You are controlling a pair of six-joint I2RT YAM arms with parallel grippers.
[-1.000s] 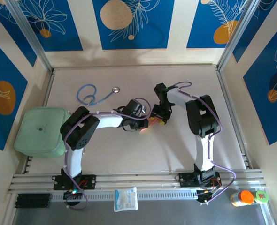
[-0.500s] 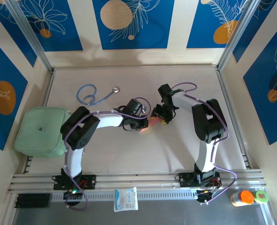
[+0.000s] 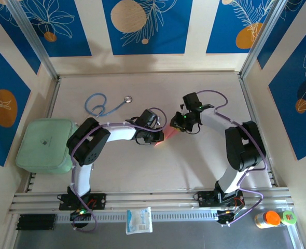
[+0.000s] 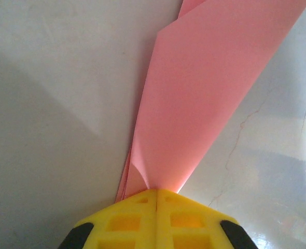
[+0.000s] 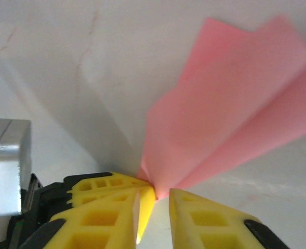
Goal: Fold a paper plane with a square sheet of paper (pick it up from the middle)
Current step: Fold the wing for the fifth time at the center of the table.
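At mid desk (image 3: 142, 166), the left hand (image 4: 156, 193) clamps the paper (image 4: 205, 98). The right hand (image 5: 162, 193), at its 2 o'clock and slightly agape above the paper, holds none of it.

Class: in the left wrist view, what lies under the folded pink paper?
Bare table shows on both sides of the pink paper; the patch directly beneath is covered. Its near end is hidden in the shut left tool.

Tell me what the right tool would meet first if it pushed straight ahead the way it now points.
The folded pink paper: its narrow end sits beyond the right tool's slightly parted jaws, so contact looks likely.
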